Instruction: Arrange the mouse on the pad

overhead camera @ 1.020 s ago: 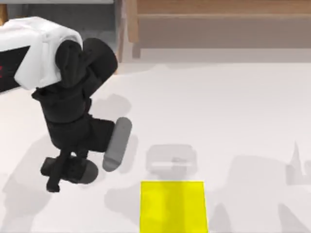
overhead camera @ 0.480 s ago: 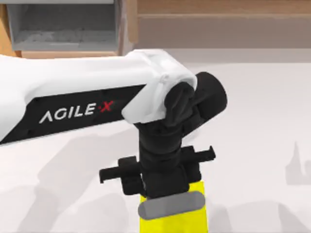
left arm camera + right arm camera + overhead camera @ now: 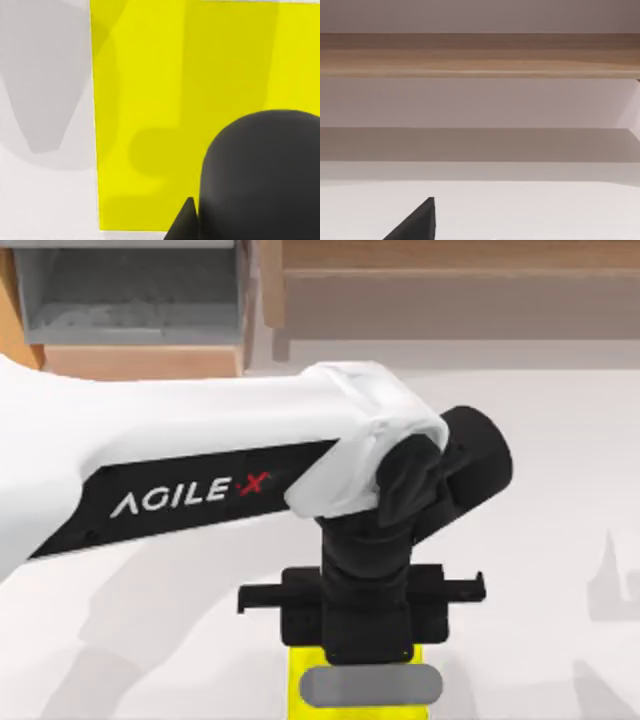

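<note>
Hovering mouse (image 3: 260, 175) sits inside pad (image 3: 150, 100) edges.

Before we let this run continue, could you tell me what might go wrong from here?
1. In the left wrist view the mouse sits toward one side of the pad, so a release here may leave it off-centre.
2. From above, the mouse shows by the left gripper, but its contact with the pad cannot be checked; a release from height might make it roll.

The pad (image 3: 300, 680) is a flat, thin, bright yellow rectangle lying right under the left gripper (image 3: 362, 640). The mouse (image 3: 262, 175) is a small, smooth, round dark grey lump, close up by that gripper, over the pad.
</note>
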Tool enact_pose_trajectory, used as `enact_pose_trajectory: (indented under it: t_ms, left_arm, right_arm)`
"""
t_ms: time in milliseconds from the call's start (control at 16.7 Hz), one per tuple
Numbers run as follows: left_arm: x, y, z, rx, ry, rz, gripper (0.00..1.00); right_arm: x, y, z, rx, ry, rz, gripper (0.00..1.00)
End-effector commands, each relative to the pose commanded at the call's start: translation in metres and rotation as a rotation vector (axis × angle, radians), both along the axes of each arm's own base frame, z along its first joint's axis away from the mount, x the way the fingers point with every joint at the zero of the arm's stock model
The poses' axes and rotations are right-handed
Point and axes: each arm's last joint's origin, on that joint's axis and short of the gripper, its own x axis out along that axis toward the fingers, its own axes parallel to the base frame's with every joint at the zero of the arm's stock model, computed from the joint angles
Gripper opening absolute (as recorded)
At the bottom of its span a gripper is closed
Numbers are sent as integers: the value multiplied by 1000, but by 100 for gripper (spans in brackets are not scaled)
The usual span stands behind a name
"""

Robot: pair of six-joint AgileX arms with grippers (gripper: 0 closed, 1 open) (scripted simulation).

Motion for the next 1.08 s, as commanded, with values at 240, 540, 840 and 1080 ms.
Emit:
enact_pose_trajectory:
  t_ms: [240,540,840,1080]
  left_arm:
    - [6,6,-1,1,7,15,0]
    - [32,24,-10,-11,15,55,0]
    - [39,24,-20,-42,-14,66,0]
    - [21,10,-30,-41,-22,33,0]
  right_arm:
    - [0,0,0,0,0,0,100]
    - [0,0,0,0,0,0,100]
    - [0,0,0,0,0,0,100]
    - [0,0,0,0,0,0,100]
